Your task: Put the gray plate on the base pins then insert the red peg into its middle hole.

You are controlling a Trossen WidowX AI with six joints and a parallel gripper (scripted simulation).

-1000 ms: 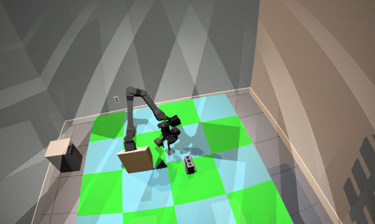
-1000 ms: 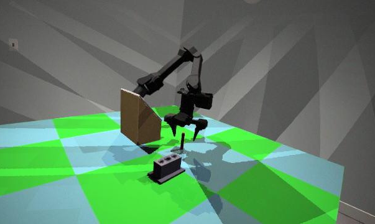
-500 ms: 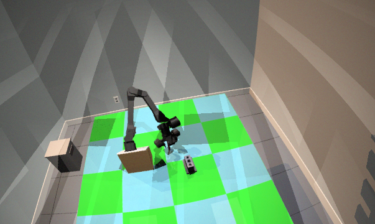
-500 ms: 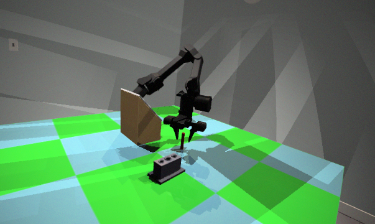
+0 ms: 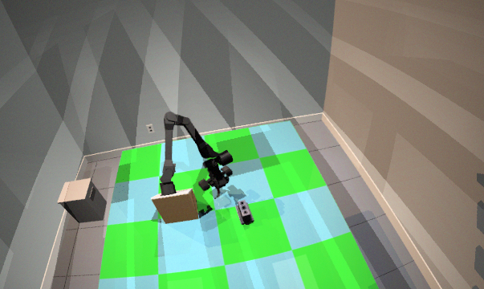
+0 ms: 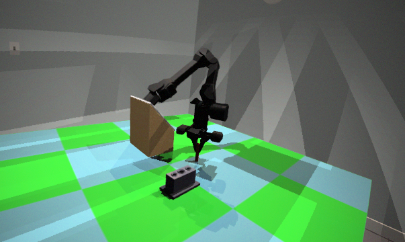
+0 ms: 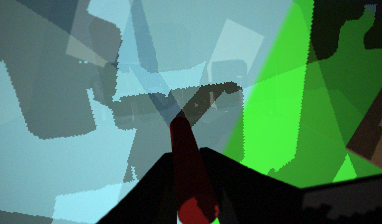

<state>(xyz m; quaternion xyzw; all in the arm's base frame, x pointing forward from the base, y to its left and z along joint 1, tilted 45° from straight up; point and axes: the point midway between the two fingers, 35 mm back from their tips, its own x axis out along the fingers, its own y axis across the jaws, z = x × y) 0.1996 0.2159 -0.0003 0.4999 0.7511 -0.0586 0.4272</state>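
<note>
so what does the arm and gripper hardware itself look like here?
One slim arm, matte black all over, with boxy links and rounded joints. A blocky black unit sits at the wrist. The gripper has a crossbar with rounded knobs at both ends and two dark, tapered fingers. No cables, markings or colour accents are visible.

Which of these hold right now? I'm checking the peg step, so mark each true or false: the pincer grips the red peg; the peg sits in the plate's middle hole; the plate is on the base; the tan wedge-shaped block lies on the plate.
1. The black pincer is shut on the slim red peg. True.
2. The peg is in the middle hole. False: it stands upright on the checkered floor, apart from the plate.
3. The dark gray three-holed plate sits on the flat dark base. True.
4. The tan wedge-shaped block lies on the plate. False: it stands apart, behind it.
</note>
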